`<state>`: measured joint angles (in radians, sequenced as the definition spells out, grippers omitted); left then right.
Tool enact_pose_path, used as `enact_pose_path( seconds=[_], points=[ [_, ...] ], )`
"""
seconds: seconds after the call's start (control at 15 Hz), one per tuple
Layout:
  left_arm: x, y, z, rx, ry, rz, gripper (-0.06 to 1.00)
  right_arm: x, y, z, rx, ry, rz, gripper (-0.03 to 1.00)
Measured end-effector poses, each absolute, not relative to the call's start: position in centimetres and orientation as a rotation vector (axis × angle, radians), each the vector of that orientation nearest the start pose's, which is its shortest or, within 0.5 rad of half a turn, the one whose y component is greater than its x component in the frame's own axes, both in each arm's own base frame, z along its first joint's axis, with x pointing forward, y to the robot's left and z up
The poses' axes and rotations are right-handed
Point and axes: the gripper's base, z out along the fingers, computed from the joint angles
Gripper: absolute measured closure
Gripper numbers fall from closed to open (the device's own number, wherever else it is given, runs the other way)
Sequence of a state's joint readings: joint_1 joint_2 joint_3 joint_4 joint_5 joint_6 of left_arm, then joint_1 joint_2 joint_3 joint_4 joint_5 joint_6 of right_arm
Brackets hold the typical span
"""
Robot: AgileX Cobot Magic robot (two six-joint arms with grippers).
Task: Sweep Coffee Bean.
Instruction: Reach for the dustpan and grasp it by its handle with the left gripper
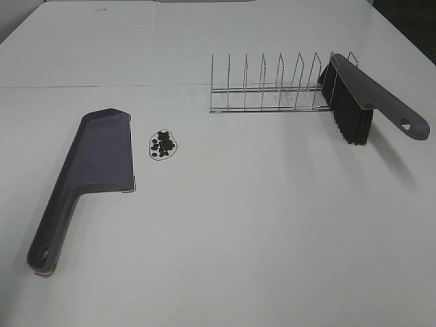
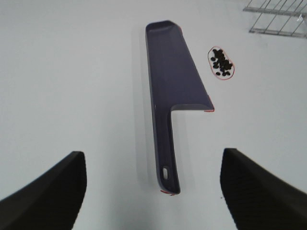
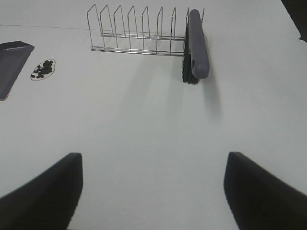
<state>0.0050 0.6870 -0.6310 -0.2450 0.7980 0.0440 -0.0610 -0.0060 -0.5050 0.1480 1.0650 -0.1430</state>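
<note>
Exterior high view: we judge the sweeping not begun, since the coffee beans [image 1: 163,144] sit heaped on the tabletop [image 1: 238,231] just beside the dustpan [image 1: 95,163], the brush [image 1: 354,102] rests in the wire rack [image 1: 266,88], and our left pincer [image 2: 151,158] and right pincer [image 3: 153,160] gape wide, empty.

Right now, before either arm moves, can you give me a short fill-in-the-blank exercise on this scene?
1. In the high view, the brush rests at the ____ end of the wire rack.
2. The coffee beans lie on the table beside the dustpan, whose blade holds ____ beans.
3. The left gripper and the right gripper are both ____ and hold nothing.
Missing words: right; no; open.
</note>
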Motion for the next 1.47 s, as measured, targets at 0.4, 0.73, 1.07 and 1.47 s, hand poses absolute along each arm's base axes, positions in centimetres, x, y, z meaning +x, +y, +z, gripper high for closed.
enact_pose_path(
  seconds=[0.4,0.73,1.07,1.47],
  points=[
    [21.5,-1.5,26.1,-0.077,2.676,-0.265,0.23,-0.6,1.2,27.9,-0.091,2.027,0.048,0.21],
    [25.6,-2.2,19.9,-0.128,2.940,-0.296,0.23,-0.6,1.2,27.9,-0.091,2.027,0.048,0.21],
    [27.6,-5.9,16.9,-0.032,3.029,-0.271,0.23,-0.6,1.2,27.9,-0.091,2.027,0.052,0.21],
    [31.1,-8.5,14.3,0.016,3.108,-0.166,0.23,-0.6,1.2,27.9,-0.091,2.027,0.052,0.21]
  ],
)
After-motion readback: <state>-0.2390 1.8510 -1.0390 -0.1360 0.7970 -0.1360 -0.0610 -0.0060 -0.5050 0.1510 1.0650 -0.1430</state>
